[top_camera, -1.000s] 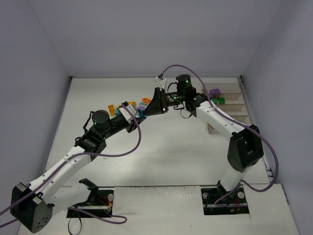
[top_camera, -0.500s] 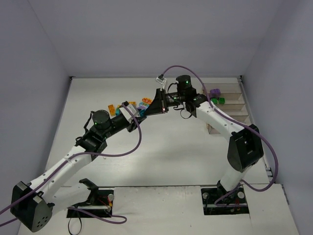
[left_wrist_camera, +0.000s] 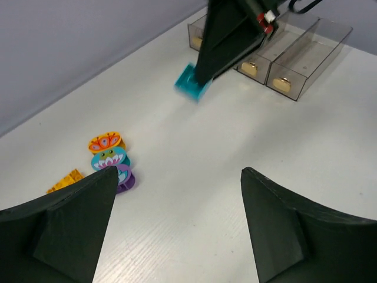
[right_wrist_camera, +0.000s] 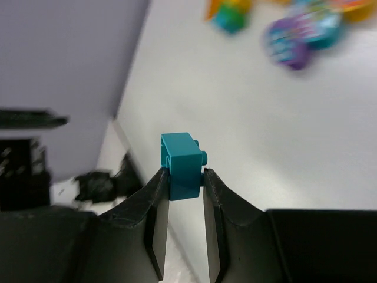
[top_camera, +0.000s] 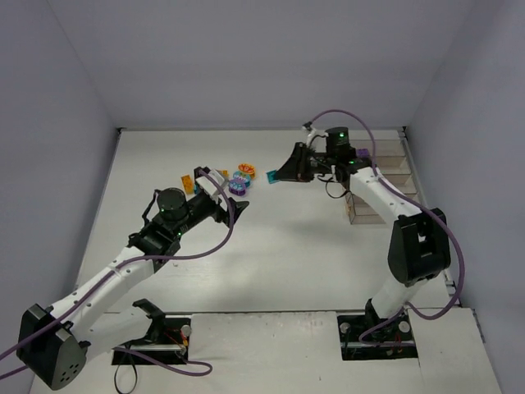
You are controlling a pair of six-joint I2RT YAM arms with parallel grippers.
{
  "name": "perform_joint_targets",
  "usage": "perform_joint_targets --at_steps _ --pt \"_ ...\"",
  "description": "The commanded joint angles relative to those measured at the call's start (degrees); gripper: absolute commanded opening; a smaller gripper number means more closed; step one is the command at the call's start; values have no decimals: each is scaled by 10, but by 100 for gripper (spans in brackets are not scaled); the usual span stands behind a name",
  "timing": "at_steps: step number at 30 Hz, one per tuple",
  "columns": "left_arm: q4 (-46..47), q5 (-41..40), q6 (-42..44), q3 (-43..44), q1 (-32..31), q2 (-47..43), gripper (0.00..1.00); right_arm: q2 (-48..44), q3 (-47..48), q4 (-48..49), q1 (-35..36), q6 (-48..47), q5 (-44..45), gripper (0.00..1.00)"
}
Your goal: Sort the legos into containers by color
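Note:
My right gripper (top_camera: pixel 273 176) is shut on a teal lego brick (top_camera: pixel 269 179), held well above the table left of the containers (top_camera: pixel 379 207). In the right wrist view the brick (right_wrist_camera: pixel 182 164) sits clamped between the two fingertips of the gripper (right_wrist_camera: pixel 185 175). My left gripper (top_camera: pixel 221 190) stands open and empty, close beside the loose legos. Its wrist view shows the open gripper (left_wrist_camera: pixel 178 172), an orange round piece (left_wrist_camera: pixel 106 142), a teal round one (left_wrist_camera: pixel 109 158), a purple one (left_wrist_camera: pixel 125 180), an orange brick (left_wrist_camera: pixel 66 180) and the carried teal brick (left_wrist_camera: pixel 189 83).
The clear containers (left_wrist_camera: pixel 301 59) stand in a row at the right wall. A purple brick (top_camera: pixel 361 154) shows in the far one. More legos lie at the back middle, among them an orange brick (top_camera: pixel 187 182). Side walls close in the table.
The two grippers were together at the middle. My left gripper has opened and stayed in place. The right gripper has closed on the teal brick and carried it to the right.

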Motion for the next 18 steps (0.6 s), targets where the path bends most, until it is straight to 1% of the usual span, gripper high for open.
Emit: perform_joint_targets --at_steps 1,2,3,4,6,7,9,10,12,13,15,18 --pt "4 -60 -62 0 0 -19 78 -64 11 -77 -57 -84 200 0" --pt "-5 -85 -83 -1 3 -23 79 -71 12 -111 -76 -110 247 0" --pt "-16 -100 -94 -1 5 -24 78 -74 10 -121 -84 -119 291 0" --pt "-37 -114 -104 -2 5 -26 79 -79 5 -131 -92 -124 375 0" --pt "-59 -151 -138 -2 10 -26 79 -89 -8 -147 -118 -134 436 0" --pt "-85 -158 -150 0 14 -27 79 -92 -13 -152 -126 -134 493 0" --pt "-111 -170 -190 11 25 -25 78 -98 -20 -160 -154 -132 535 0" --pt "-137 -173 -201 15 29 -20 79 -96 -22 -165 -162 -128 572 0" --pt "-158 -174 -228 24 39 -13 79 -91 -25 -170 -187 -116 587 0" --pt "-186 -175 -233 27 43 -3 79 -86 -27 -173 -191 -112 599 0" --pt "-212 -171 -251 33 53 7 79 -81 -32 -173 -199 -104 631 0" --pt "-224 -165 -263 35 59 18 79 -59 -35 -173 -199 -95 654 0"
